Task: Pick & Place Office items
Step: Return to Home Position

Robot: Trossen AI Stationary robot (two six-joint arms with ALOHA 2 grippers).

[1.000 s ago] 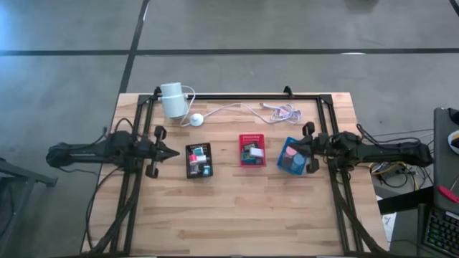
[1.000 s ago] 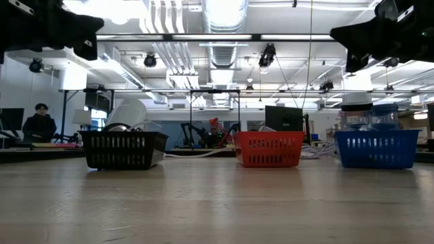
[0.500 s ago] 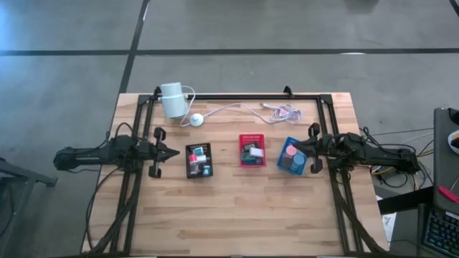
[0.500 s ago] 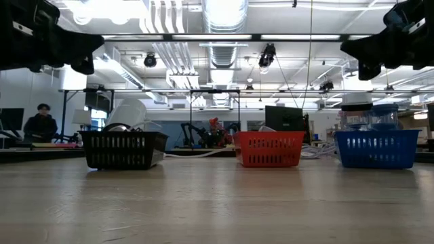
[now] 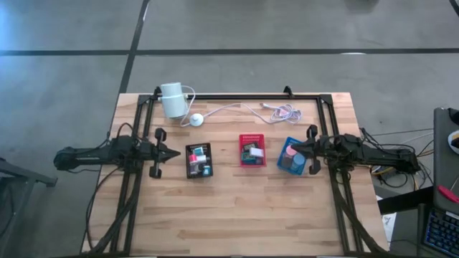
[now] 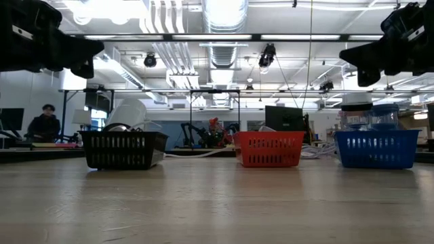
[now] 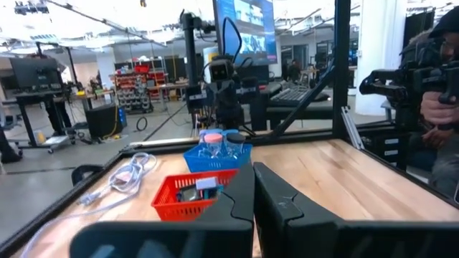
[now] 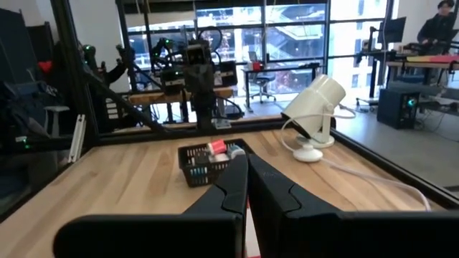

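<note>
Some office items (image 5: 296, 164) lie below right gripper (image 5: 290, 148).

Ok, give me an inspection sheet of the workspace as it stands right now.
Surface: wooden table, no damage seen.
Job's things: office items lie inside the black tray, red tray and blue tray, which stand in a row.
Clutter: white cylinder device at the far edge.
Grippers: left gripper raised beside the black tray, fingers shut; right gripper raised at the blue tray, fingers shut.
Cables: white cable runs from the device along the far edge.
Surroundings: a person sits far behind the table.
</note>
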